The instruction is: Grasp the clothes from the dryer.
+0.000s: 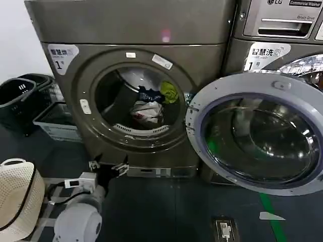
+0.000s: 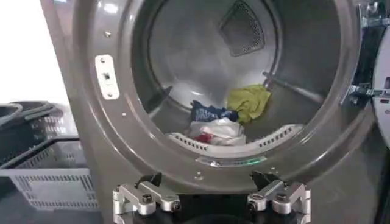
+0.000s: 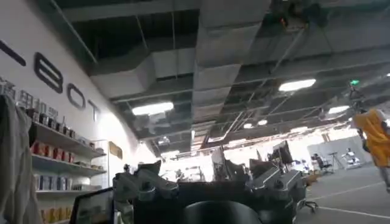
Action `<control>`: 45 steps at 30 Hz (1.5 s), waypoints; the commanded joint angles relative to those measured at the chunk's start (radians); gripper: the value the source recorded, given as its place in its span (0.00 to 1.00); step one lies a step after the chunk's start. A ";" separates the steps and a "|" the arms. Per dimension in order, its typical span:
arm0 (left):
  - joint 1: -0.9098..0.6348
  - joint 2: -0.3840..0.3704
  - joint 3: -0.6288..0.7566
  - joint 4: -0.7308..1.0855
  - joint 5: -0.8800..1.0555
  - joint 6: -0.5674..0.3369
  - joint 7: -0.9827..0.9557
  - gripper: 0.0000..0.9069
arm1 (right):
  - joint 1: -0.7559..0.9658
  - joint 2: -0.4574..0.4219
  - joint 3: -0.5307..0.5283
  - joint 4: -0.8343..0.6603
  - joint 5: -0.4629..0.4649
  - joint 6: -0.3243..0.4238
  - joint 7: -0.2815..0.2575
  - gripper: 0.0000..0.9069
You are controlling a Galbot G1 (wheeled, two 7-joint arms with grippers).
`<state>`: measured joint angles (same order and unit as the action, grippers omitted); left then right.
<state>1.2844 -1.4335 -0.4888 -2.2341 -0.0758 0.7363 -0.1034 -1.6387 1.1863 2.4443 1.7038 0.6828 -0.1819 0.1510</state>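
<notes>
The dryer [image 1: 131, 30] is a bronze-grey front loader with its round porthole uncovered. Inside the drum lie the clothes [image 1: 151, 106]: a yellow-green piece [image 2: 248, 100], a navy printed piece [image 2: 210, 112] and a white one with red marks [image 2: 219, 131]. My left gripper [image 1: 107, 167] hangs open just below the porthole's rim, outside the drum and apart from the clothes; in the left wrist view the left gripper [image 2: 208, 181] holds nothing. The right gripper [image 3: 210, 173] stands open and empty, facing a ceiling and room away from the machine.
The dryer's glass door [image 1: 257, 133] is swung wide to the right, in front of the neighbouring grey machine [image 1: 282, 30]. Black baskets [image 1: 20, 98] and a grey crate [image 1: 55, 123] stand on the floor at the left. A white woven object [image 1: 15, 196] sits at the lower left.
</notes>
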 commanded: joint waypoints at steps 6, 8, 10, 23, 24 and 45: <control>0.002 0.000 0.001 -0.002 -0.001 0.049 -0.003 1.00 | 0.003 0.004 -0.003 0.004 0.000 0.000 0.000 1.00; 0.002 0.000 0.001 -0.001 -0.001 0.049 -0.004 1.00 | 0.003 0.004 -0.004 0.004 0.000 0.000 0.000 1.00; 0.002 -0.001 0.002 -0.001 -0.001 0.049 -0.004 1.00 | 0.004 0.003 -0.004 0.003 -0.001 0.000 0.001 1.00; 0.002 -0.001 0.005 0.001 0.000 0.049 -0.008 1.00 | 0.005 0.007 -0.007 0.006 -0.001 -0.001 0.001 1.00; 0.003 -0.001 0.005 0.001 0.001 0.049 -0.009 1.00 | 0.005 0.008 -0.008 0.007 0.000 0.000 0.000 1.00; 0.001 -0.005 0.007 0.009 -0.010 0.049 -0.008 1.00 | 0.001 0.007 -0.006 0.006 0.000 -0.002 0.000 1.00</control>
<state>1.2847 -1.4375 -0.4824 -2.2262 -0.0832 0.7363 -0.1119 -1.6366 1.1945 2.4373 1.7100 0.6824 -0.1835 0.1511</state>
